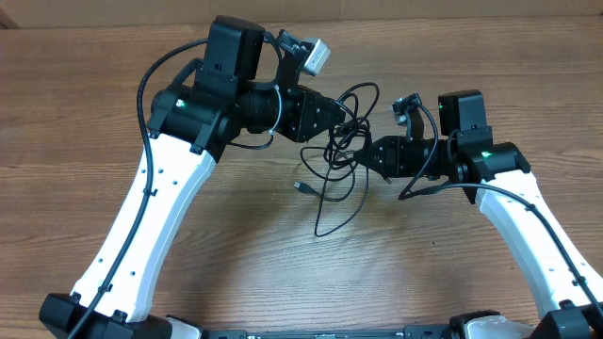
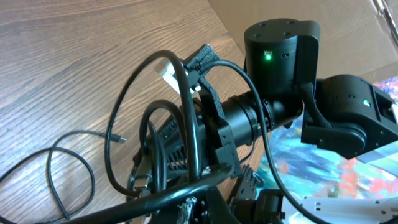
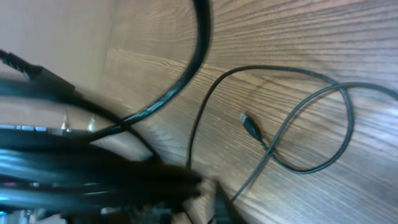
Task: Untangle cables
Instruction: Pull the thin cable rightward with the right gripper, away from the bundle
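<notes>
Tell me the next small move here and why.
Probably ease the grippers apart: the left gripper and right gripper meet at the cables, loops bunched between them, one plug dangling free above the table. Whether either grips is unclear.

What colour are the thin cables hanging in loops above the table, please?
The cables are black; the right wrist view shows them best.
</notes>
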Action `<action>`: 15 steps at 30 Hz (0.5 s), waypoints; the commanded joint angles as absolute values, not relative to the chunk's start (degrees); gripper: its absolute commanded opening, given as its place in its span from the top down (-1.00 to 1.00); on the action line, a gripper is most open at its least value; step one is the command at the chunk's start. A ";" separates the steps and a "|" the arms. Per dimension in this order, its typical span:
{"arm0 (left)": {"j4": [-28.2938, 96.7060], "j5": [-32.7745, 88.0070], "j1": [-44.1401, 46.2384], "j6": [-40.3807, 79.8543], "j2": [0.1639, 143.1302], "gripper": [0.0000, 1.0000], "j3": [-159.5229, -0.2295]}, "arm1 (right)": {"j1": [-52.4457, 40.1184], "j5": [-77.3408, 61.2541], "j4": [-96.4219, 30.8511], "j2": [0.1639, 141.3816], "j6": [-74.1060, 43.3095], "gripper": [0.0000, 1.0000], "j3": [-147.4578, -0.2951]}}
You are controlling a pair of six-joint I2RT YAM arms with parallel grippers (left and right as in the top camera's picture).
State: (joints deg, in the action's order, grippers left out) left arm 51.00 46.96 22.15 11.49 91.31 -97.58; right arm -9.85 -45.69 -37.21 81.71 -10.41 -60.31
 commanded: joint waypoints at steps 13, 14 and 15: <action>70.24 -0.30 21.65 16.62 91.48 0.91 -98.52 | -9.96 21.47 -50.04 81.97 -34.26 0.92 -60.07; 71.59 -4.25 21.17 17.80 91.48 0.92 -98.52 | -9.96 24.12 -50.83 81.93 -34.74 0.92 -60.10; 72.62 -7.51 20.49 19.11 91.48 0.91 -98.52 | -9.96 25.52 -51.24 81.89 -34.74 0.92 -60.12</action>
